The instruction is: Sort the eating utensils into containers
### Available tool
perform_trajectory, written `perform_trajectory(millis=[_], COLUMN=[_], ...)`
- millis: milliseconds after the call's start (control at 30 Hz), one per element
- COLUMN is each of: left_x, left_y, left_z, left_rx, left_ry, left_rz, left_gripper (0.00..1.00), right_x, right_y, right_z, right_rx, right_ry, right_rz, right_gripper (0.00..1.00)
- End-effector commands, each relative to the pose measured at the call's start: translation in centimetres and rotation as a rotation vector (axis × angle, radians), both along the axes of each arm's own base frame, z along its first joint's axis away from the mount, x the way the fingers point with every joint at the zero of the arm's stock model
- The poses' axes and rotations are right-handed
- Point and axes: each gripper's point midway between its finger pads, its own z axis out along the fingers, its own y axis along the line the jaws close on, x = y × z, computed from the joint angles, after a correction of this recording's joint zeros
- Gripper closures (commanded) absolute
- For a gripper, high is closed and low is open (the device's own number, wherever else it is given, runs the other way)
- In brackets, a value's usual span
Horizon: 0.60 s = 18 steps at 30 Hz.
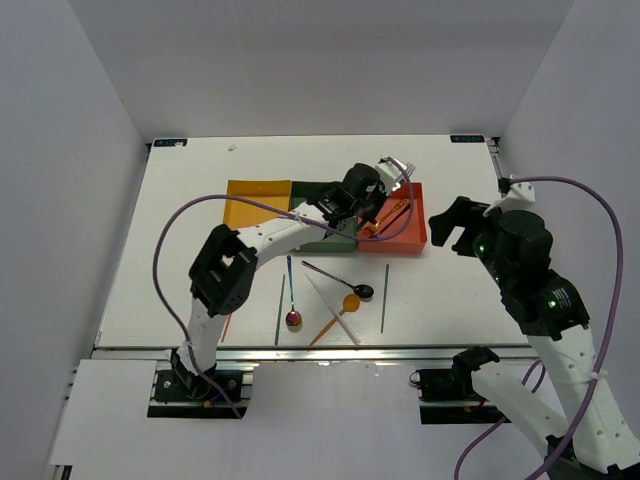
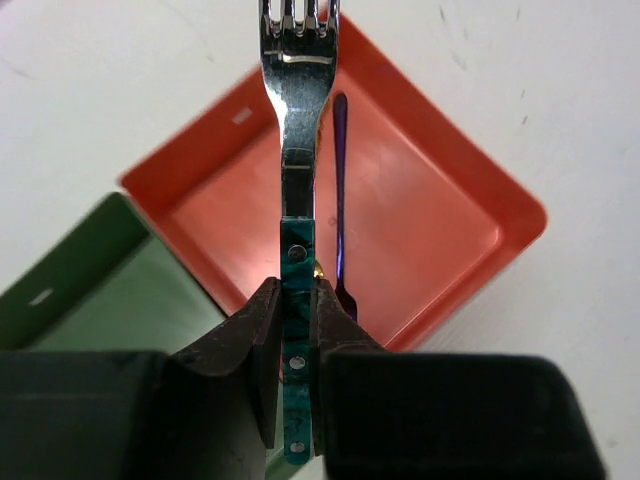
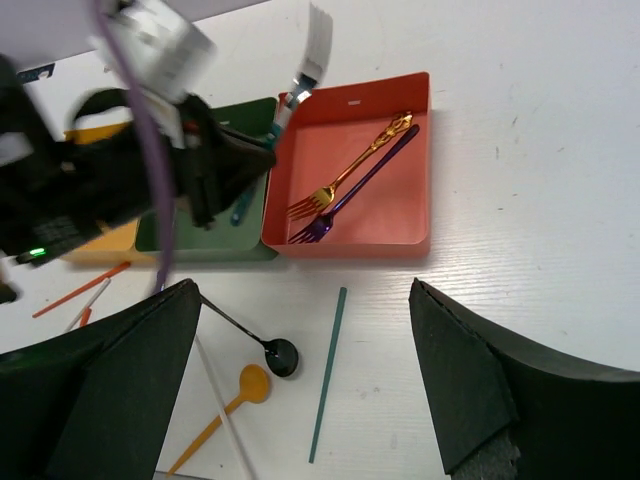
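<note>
Forks lead the sorting — a gold fork (image 3: 345, 180) and a purple fork (image 3: 372, 172) lie in the red tray (image 2: 440, 210), the left hand (image 2: 297, 330) grasps a teal-handled silver fork (image 2: 298, 130) above it, and spoons (image 1: 365, 291) and chopsticks (image 1: 384, 298) wait on the table (image 1: 200, 200) — right hand (image 1: 452, 228) released.

The red tray (image 2: 420, 230) is viewed closely beyond the left pincer (image 2: 297, 300), farther beyond the right pincer (image 3: 302, 290), and from overhead.
</note>
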Motion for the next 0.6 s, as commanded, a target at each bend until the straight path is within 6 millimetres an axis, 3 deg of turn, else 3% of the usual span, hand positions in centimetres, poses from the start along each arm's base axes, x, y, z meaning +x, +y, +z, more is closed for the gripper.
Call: perform_trajectory(millis=[0,33,133,167,300,367,433,500,533,567], left_x=[0.8,1.1,1.9,2.2,2.9,3.3,3.2,3.1,3.0,2.9], left_y=[-3.1,-3.6,-4.6,-4.8,-5.2,-4.9,-4.6,-4.2,-3.8,-3.8], left_z=[2.8,1.1,0.6,-0.6,-1.0,-1.0,-1.4,0.1,0.3,1.4], left_rx=[-0.056,-0.043,-0.041,-0.031,-0.050,-0.055,-0.054,-0.082,-0.089,-0.112], left_ry=[-0.090,-0.067,-0.063,-0.051,-0.049,-0.053,-0.041,-0.060,-0.056,-0.070], left_rz=[-0.117,-0.121,-0.121,-0.120,-0.098,-0.071,-0.056,-0.037,-0.023,-0.021], left_gripper=[1.00,1.00,1.00,0.99,0.93,0.65,0.49,0.20,0.15,0.02], right_x=[-1.1,-1.2,-1.2,-1.2,-0.8,-0.7,-0.6,-0.4,-0.3,-0.2], right_y=[-1.5,-1.7,-1.8,-1.8,-1.7,-1.5,-1.2,-1.1,-1.0,-1.0], right_z=[1.4,1.3,0.7,0.6,-0.3,-0.6,-0.6,-0.6,-0.5,-0.6], right_rx=[-0.036,-0.043,-0.061,-0.066,-0.076,-0.074,-0.070,-0.070,-0.068,-0.068], right_ry=[-0.031,-0.029,-0.014,-0.010,0.005,0.011,0.012,0.011,0.008,0.010], right_rz=[-0.031,-0.037,-0.036,-0.036,-0.036,-0.027,-0.019,-0.016,-0.015,-0.013], right_gripper=[0.11,0.11,0.11,0.11,0.11,0.10,0.11,0.11,0.11,0.11])
